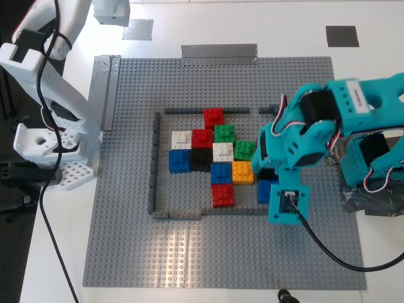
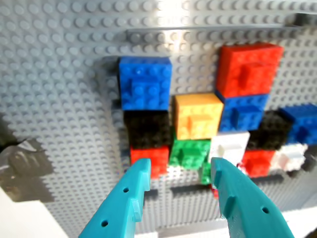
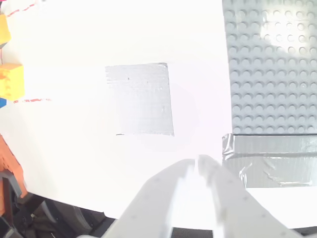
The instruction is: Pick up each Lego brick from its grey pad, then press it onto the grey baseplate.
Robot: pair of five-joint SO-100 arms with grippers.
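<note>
The grey baseplate (image 1: 221,265) holds a cluster of coloured bricks inside its low dark-grey frame (image 1: 153,164). My first gripper (image 2: 178,181), teal, is open and empty, hovering over the cluster's green brick (image 2: 189,152). A blue brick (image 2: 145,82) sits on the plate beside the cluster; in the exterior view (image 1: 264,190) it is partly hidden under the teal arm (image 1: 303,139). A white brick (image 1: 222,151) sits in the cluster. My second gripper (image 3: 197,163), white, is shut and empty, beside the bare silvery grey pad (image 3: 139,99). The dark grey pad (image 1: 342,36) is bare too.
Silver duct-tape strips hold the plate's far edge (image 1: 219,53) and its edge at the exterior view's left (image 1: 104,82). The white arm's base (image 1: 44,145) stands at that view's left. A black cable (image 1: 328,252) crosses the plate's near right. Yellow bricks (image 3: 11,82) lie off the plate.
</note>
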